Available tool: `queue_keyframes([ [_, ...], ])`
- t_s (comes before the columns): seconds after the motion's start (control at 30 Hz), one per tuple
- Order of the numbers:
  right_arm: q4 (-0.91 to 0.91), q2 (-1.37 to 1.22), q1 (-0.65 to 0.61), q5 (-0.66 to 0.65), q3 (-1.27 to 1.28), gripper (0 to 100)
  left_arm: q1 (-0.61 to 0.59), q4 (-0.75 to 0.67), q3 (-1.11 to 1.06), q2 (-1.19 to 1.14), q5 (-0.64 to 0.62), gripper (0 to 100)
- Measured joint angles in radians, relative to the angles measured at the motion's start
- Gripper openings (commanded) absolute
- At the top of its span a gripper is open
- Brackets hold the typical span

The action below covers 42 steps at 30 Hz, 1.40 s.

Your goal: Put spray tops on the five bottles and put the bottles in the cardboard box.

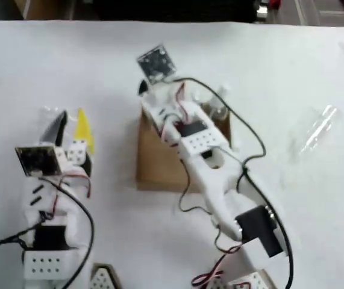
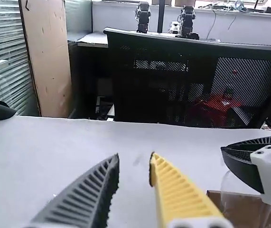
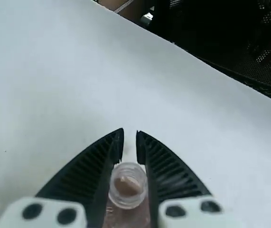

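The right gripper (image 3: 129, 134) is clamped on the neck of an uncapped bottle (image 3: 127, 190). Its arm stretches forward over the cardboard box (image 1: 153, 165), with clear bottles (image 1: 218, 105) at the box's far edge. Well aside, the left gripper (image 2: 134, 164) hangs slightly parted and empty.

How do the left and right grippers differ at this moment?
The left gripper has one grey and one yellow finger; the right gripper has two black ones. The left gripper is open and empty, while the right gripper clamps a bottle with no spray top. The left gripper is apart from the cardboard box; the right gripper is at it. Both have ribbed fingers.
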<state>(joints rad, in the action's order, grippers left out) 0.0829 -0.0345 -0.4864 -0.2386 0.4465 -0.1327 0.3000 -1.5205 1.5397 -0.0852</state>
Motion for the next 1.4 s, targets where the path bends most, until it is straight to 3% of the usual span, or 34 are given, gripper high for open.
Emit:
queue_keyframes([
  [0.1,-0.003,0.0,-0.011,-0.011,0.002,4.3,0.0,0.0,0.0,0.0,0.0,11],
  [0.27,-0.003,0.0,-0.009,-0.014,0.002,17.6,0.0,0.0,0.0,0.0,0.0,11],
  [0.77,0.023,0.066,-0.023,-0.014,0.035,17.6,0.0,0.0,0.0,0.0,0.0,11],
  [1.1,0.433,0.66,-0.003,-0.014,0.034,17.6,0.0,0.0,0.0,0.0,0.0,11],
  [1.27,0.698,0.939,0.118,-0.014,0.034,17.6,0.008,0.0,0.0,0.0,0.0,11],
  [1.4,0.879,1.157,0.292,-0.014,0.046,17.6,0.064,0.0,-0.021,0.0,0.0,10],
])
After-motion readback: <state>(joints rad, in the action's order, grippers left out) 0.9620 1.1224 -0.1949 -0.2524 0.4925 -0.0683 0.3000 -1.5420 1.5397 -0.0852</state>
